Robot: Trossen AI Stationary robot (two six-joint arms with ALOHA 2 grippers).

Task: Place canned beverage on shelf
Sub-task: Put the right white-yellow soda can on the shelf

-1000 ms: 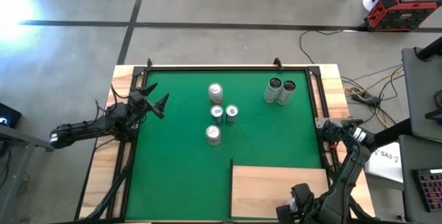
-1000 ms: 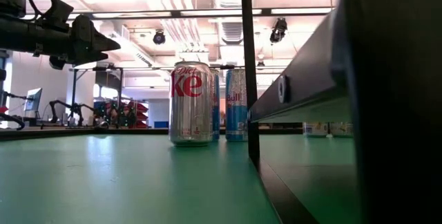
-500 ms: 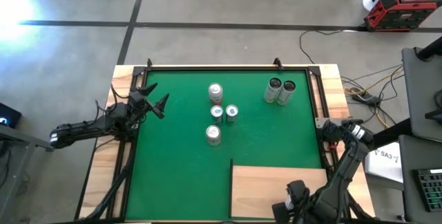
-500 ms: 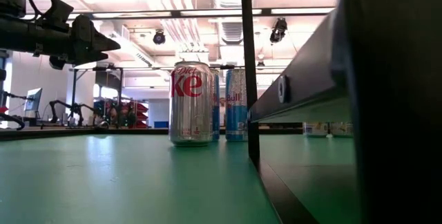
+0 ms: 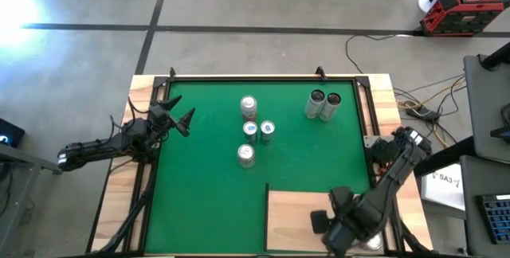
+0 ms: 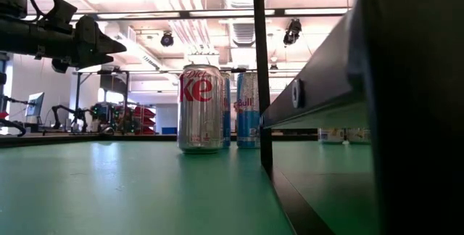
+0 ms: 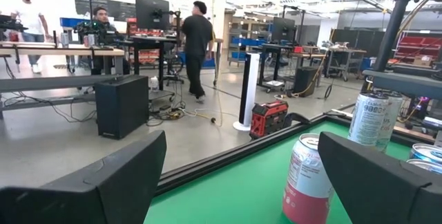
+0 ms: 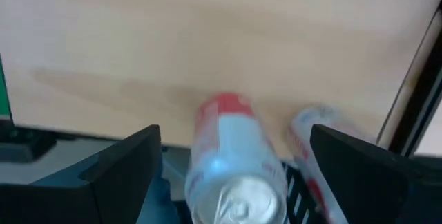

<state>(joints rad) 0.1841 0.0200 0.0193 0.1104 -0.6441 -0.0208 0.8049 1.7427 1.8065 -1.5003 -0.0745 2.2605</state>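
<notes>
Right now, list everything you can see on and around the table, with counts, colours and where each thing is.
Cans on mat: six, silver and blue, four mid-mat, two at the far right.
Cans under shelf: at least two, red and silver, seen best in the right wrist view.
Shelf: one, pale wood, near right corner.
Mat: one, green.
Toolbox: one, red, floor far right.
People: three, background.
Left gripper: open, left mat edge.
Right gripper: open, over the shelf.

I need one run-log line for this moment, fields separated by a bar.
left gripper: open, waiting at mat's left edge | right gripper: open, above shelf near edge | red-and-silver can: between fingers, ungripped
</notes>
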